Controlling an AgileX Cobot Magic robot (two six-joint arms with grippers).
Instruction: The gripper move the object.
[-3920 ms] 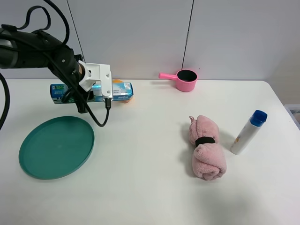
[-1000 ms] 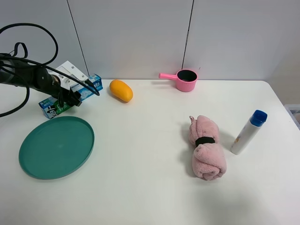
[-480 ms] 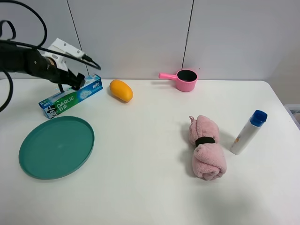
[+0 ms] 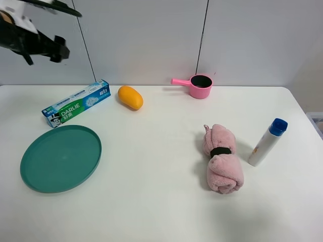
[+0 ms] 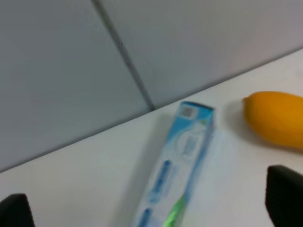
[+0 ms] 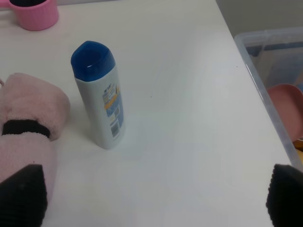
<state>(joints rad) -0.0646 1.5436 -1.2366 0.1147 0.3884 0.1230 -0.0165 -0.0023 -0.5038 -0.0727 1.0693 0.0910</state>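
"DARLIE" in white letters on the toothpaste box (image 4: 76, 103); bottle (image 6: 101, 98) label unreadable.

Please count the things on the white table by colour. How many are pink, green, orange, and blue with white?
Pink: 2, the cup and the rolled towel
Green: 1, the plate
Orange: 1, the mango
Blue with white: 2, the toothpaste box and the bottle
Total: 6
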